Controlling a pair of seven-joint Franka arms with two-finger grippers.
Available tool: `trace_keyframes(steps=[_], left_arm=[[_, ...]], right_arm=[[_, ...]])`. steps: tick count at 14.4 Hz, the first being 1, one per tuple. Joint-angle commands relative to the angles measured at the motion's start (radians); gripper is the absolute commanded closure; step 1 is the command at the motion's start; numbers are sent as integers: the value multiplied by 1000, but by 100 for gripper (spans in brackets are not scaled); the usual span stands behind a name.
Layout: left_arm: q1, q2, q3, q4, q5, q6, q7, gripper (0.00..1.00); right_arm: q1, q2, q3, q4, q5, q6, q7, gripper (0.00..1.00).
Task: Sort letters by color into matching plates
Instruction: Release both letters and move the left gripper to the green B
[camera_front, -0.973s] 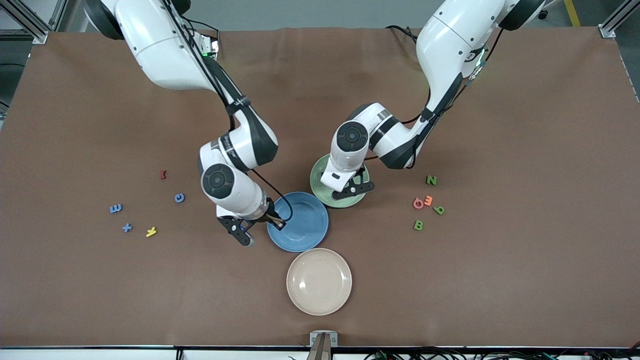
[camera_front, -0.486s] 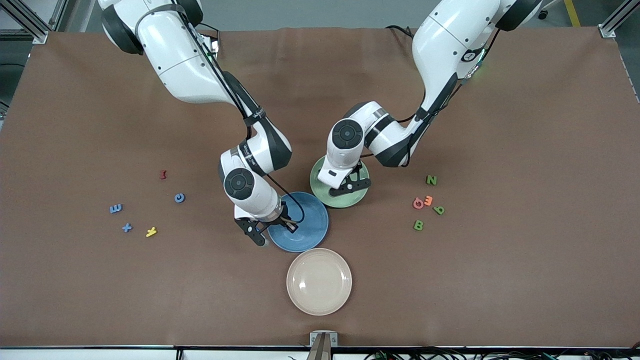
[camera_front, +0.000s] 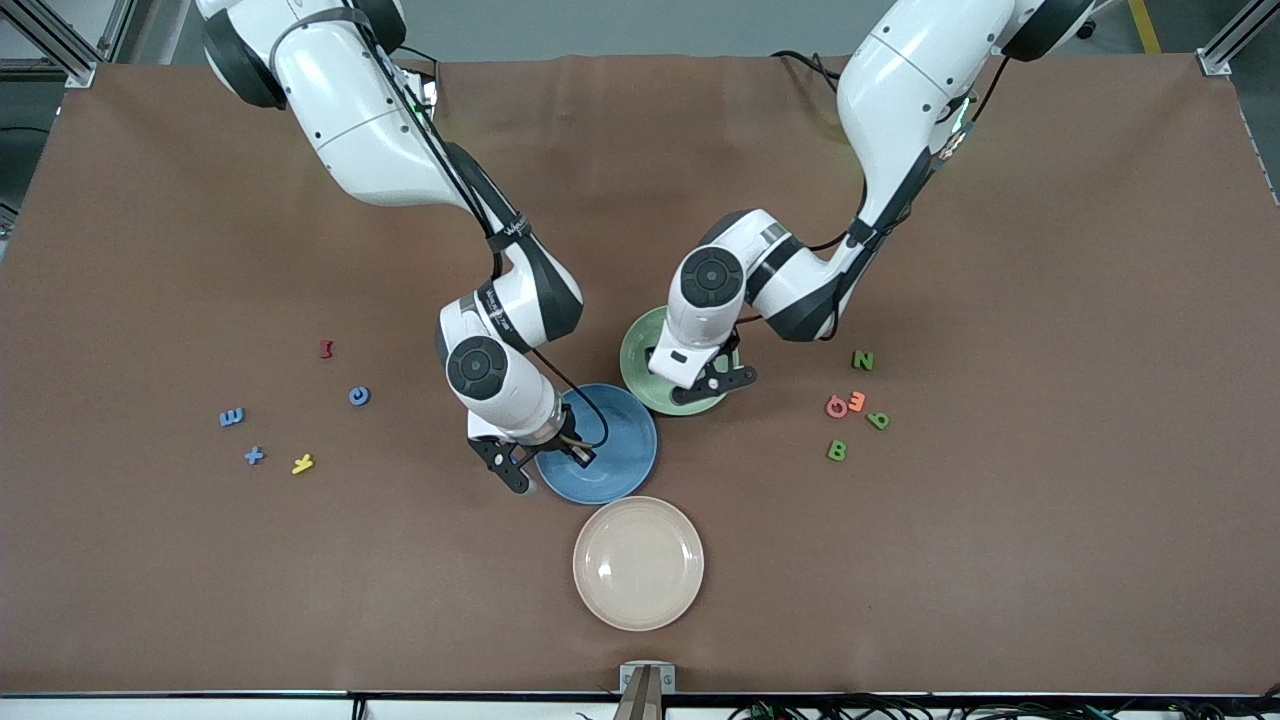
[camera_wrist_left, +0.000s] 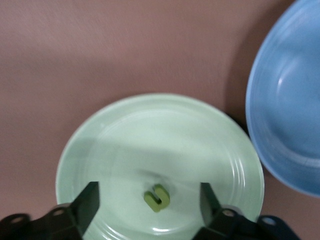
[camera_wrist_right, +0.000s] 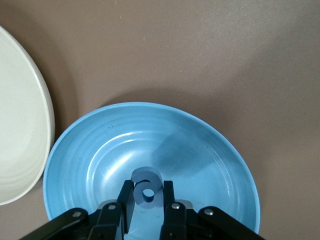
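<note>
Your left end effector hangs spread wide over the pale green plate, a green letter lying free inside. Your right end effector pinches a blue letter over the blue plate; the cream plate touches at 6 o'clock.

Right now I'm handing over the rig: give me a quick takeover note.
Left gripper: jaws open above the green plate; one green letter lies in it between them.
Right gripper: jaws shut on a blue letter, over the blue plate, not yet let go.
Done: one green piece delivered, one blue piece about to be.
Left: green N, green B and another green letter toward the left arm's end; blue 3, blue plus and a round blue letter toward the right arm's end.
Leave the red, yellow, orange and pink pieces alone.
</note>
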Motion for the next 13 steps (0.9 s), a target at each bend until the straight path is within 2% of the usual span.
trace_keyframes(steps=[1, 4, 5, 6, 7, 8, 13], left_arm=[[51, -36, -2, -18, 20, 4, 49, 5], [117, -45, -2, -23, 20, 1, 168, 5], [137, -45, 0, -21, 20, 1, 204, 5], [160, -45, 1, -18, 20, 1, 256, 5], [186, -43, 1, -14, 20, 3, 309, 5], [198, -40, 4, -12, 21, 3, 357, 5], [278, -13, 6, -6, 159, 11, 527, 5]], right_arm=[[9, 15, -10, 26, 5, -9, 15, 92], [9, 17, -10, 26, 6, -9, 16, 91], [9, 17, -10, 26, 6, -9, 15, 82], [9, 17, -10, 26, 6, -9, 16, 51], [9, 17, -10, 26, 5, -8, 16, 6], [12, 17, -10, 26, 3, -8, 16, 0], [13, 17, -11, 28, 3, -5, 16, 0]])
